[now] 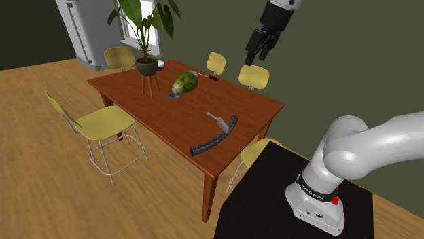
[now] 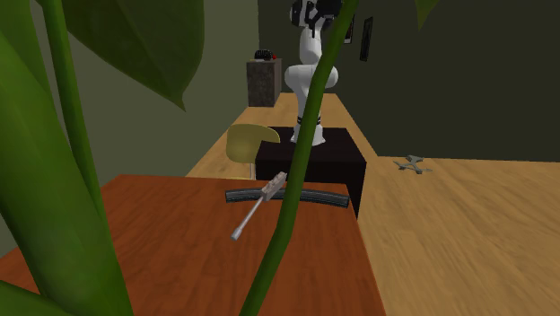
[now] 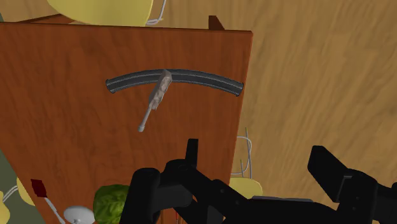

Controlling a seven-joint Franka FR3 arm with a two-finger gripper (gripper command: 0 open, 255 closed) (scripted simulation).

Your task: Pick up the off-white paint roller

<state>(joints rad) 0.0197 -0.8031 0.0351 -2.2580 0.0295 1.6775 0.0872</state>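
Pale grey-beige paint roller [image 1: 217, 119] [image 2: 258, 206] [image 3: 156, 98] lying flat on the reddish-brown table [image 1: 156, 102].

Its thicker end rests across a dark curved strip [image 3: 203, 79] near the table's end closest to the stand. The thin handle points from there toward the middle of the tabletop, at a slight slant to the table's edges.

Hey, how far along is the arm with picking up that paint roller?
Nothing looks done yet. The paint roller lies on the table, across a dark curved strip. The claw hangs open well above the table, holding nothing. Left to do: descend, close on the roller, lift.
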